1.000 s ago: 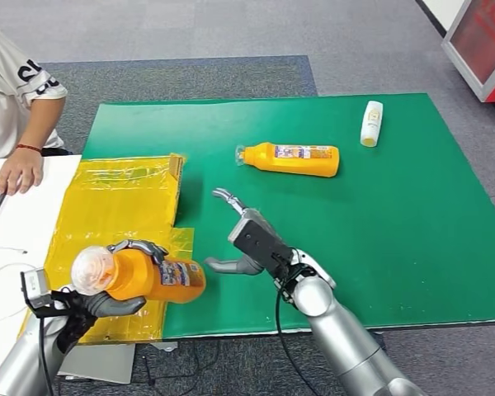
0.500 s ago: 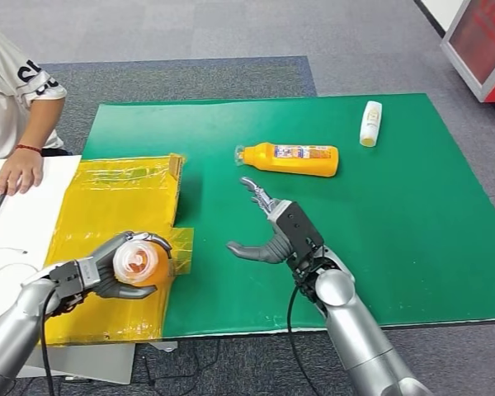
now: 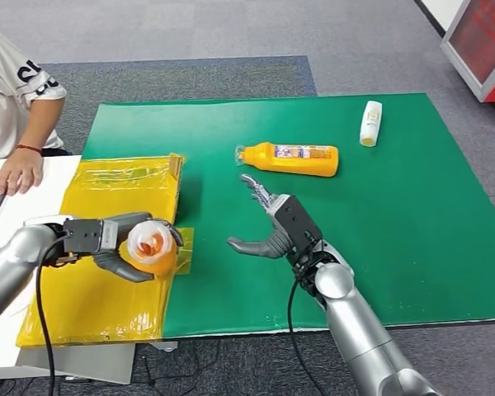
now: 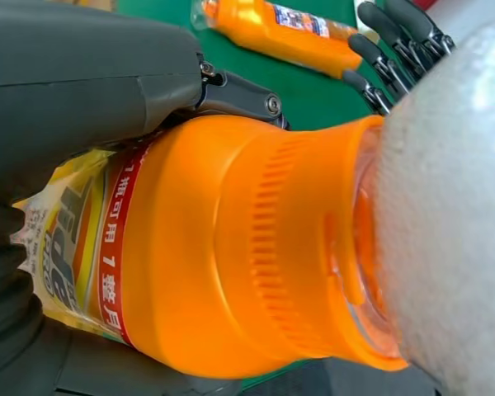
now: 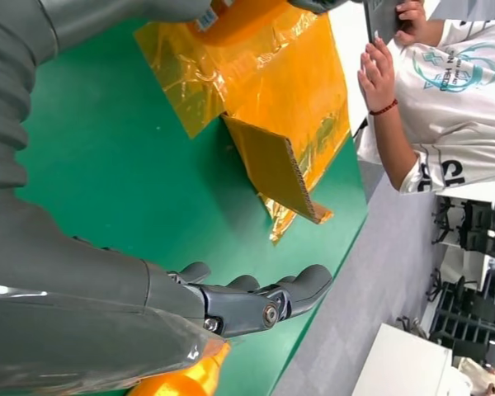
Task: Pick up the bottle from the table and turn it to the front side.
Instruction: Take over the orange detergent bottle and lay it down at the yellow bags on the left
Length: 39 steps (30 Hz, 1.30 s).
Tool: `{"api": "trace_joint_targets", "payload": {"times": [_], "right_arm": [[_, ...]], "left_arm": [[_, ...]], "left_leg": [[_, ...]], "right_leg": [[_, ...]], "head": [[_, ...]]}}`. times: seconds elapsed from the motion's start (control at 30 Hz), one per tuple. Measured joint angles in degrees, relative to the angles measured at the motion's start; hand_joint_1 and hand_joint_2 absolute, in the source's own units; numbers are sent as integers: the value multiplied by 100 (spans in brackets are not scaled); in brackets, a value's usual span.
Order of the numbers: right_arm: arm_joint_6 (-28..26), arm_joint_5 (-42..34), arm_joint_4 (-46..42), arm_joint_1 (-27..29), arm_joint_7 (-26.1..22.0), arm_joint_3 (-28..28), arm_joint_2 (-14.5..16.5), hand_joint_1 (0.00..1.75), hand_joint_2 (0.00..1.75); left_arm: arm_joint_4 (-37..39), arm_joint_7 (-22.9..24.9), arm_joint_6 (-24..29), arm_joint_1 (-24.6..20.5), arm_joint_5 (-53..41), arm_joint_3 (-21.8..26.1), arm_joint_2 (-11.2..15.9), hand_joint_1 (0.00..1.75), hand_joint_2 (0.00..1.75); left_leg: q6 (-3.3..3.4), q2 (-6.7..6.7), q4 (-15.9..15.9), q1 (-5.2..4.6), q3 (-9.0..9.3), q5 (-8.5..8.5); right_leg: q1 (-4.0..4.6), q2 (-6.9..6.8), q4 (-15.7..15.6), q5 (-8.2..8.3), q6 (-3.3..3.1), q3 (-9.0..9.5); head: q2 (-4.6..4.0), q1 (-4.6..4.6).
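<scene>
Orange bottle (image 3: 149,250) — gripped by left robot hand (image 3: 111,244).

grey carpet floor (image 3: 357,41) runs around a table under a green mat (image 3: 388,231) — a darker grey rug (image 3: 170,78) lies past its far edge. a white desk (image 3: 21,206) adjoins the left side, where a person in a white shirt (image 3: 11,82) sits (one hand resting on it). a red-and-white cabinet (image 3: 482,41) stands at the far right, with dark racks (image 5: 475,272) off in the room.
</scene>
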Motion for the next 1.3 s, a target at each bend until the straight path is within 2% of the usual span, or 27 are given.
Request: {"api": "trace_joint_targets", "payload": {"times": [0.27,0.43,0.57,0.93,1.23,1.27,1.3], "right_arm": [[-126,-29,119,-88,-10,49,0,0,175],[-196,-25,154,-114,-2,63,0,0,175],[-301,25,158,-118,17,69,0,0,175],[-456,134,156,-118,93,134,0,0,175],[-592,164,81,-113,132,328,0,0,175],[-604,162,67,-111,134,346,-1,0,175],[-618,160,52,-108,137,363,-2,0,175]], "left_arm": [[334,770,-104,-1309,495,-1099,97,175,175],[472,1244,-201,-1870,516,-1651,65,175,175],[682,1511,-41,-2171,402,-2076,-38,175,175],[1568,1651,396,-2230,265,-2840,-414,175,175],[2477,1352,544,-2089,324,-2937,-655,175,175],[2569,1340,553,-2080,317,-2931,-675,170,175],[2660,1323,568,-2065,302,-2920,-695,130,175]], "left_leg": [[0,0,0,0,-1,0],[0,0,0,0,-2,0],[0,0,0,0,-3,0],[0,0,0,0,-4,0],[-2,1,0,0,-2,-1],[-2,1,0,0,-1,-1],[-2,1,0,0,0,-1]], "right_leg": [[0,0,0,0,0,-1],[0,0,0,0,0,-2],[-1,0,0,0,0,-2],[-1,1,0,0,0,-3],[-1,2,1,0,0,-1],[-1,2,1,1,-1,-1],[-1,3,1,1,-1,-1]], "head": [[0,-1],[-1,-1],[0,0],[0,-1],[0,-1],[0,-1],[0,-1]]}}
